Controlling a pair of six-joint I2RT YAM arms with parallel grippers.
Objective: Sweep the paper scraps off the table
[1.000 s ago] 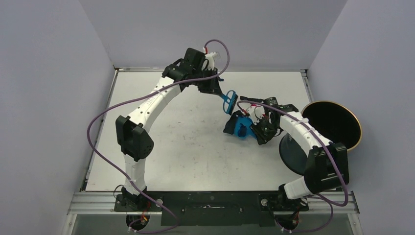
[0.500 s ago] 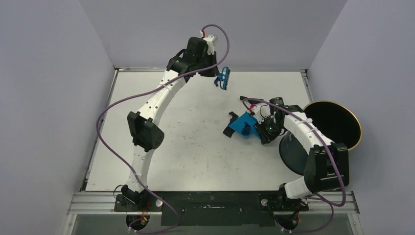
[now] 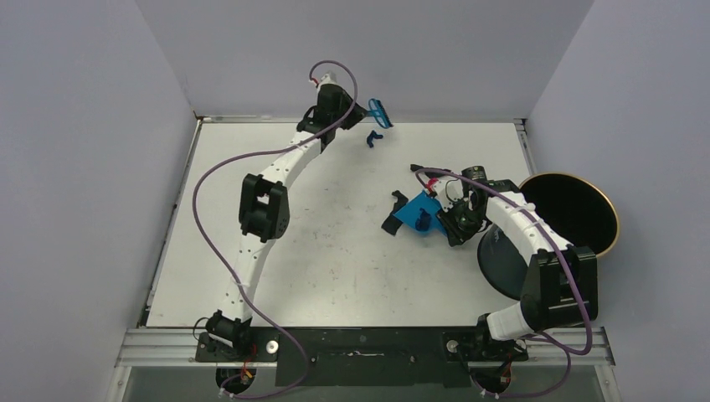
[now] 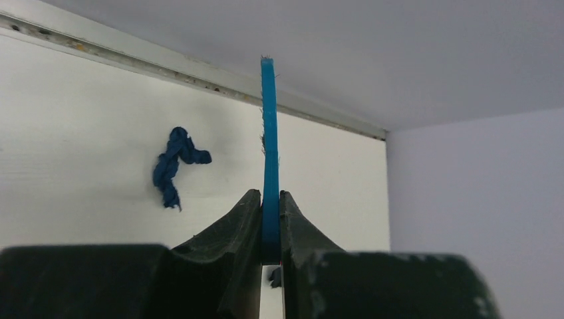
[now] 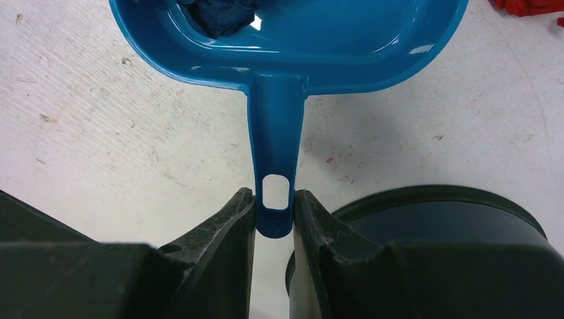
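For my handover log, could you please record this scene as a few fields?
left jaws: shut on brush, raised near the far edge
right jaws: shut on dustpan handle
in dustpan: one dark scrap
loose on table: blue scrap by far edge; red scrap beside dustpan
bin: beside the table's right edge

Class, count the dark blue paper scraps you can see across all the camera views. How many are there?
2. One scrap lies on the table near its far edge; the other scrap sits inside the dustpan. More may be hidden.
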